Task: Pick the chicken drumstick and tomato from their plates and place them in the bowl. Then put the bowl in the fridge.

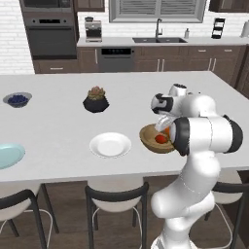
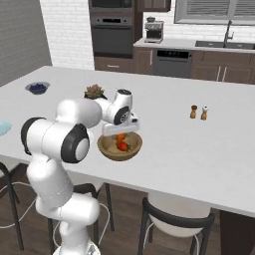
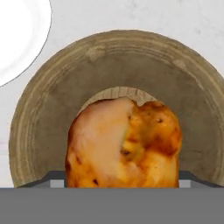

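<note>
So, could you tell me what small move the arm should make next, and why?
Probably lower the gripper a little, into the wooden bowl. The chicken drumstick is held between closed jaws over the bowl, with the tomato already inside, so only the tomato looks delivered; releasing the drumstick comes next.

Wooden bowl point(image 3: 52, 122): matt light-brown wood with fine concentric rings on the inner wall and a paler, grained floor. Chicken drumstick point(image 3: 124, 144): glossy golden-orange roasted skin, mottled with darker browned patches and a pale sheen on one side. Tomato point(image 1: 160, 139): smooth red skin. White plate point(image 1: 110, 145): smooth, slightly glossy, ceramic-looking. Island countertop point(image 1: 58, 126): pale, faintly mottled stone-like surface, low sheen. Plant pot point(image 1: 96, 104): black, faceted, matt
</note>
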Motion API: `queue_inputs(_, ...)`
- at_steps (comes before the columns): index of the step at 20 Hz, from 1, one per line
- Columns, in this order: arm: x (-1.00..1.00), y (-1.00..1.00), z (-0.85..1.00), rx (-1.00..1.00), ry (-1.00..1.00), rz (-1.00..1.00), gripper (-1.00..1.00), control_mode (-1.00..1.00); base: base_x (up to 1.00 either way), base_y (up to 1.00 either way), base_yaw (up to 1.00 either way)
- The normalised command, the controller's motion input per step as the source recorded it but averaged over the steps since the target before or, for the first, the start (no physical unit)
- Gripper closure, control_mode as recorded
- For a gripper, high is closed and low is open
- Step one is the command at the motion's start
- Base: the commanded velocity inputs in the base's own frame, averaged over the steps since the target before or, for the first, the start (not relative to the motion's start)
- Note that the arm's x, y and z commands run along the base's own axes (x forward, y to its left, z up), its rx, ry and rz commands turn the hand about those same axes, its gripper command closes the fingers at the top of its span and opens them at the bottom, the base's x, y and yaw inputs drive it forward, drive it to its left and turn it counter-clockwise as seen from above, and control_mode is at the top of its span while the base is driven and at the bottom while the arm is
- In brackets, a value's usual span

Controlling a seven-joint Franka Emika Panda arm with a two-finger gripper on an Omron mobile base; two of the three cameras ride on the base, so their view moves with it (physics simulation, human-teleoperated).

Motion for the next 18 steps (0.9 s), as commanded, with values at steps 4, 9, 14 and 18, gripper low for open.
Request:
queue_inputs(4,-0.22,0.14,0.00,0.00,-0.10,0.44,1.00,-1.00,0.00,0.00,0.00)
queue_inputs(9,0.16,0.15,-0.02,0.00,0.00,0.25,1.00,-1.00,0.00,0.00,0.00)
queue_inputs(14,0.45,0.15,-0.13,0.00,0.02,0.15,1.00,-1.00,0.00,0.00,0.00)
queue_inputs(18,0.05,0.00,-0.42,0.00,0.00,0.14,1.00,-1.00,0.00,0.00,0.00)
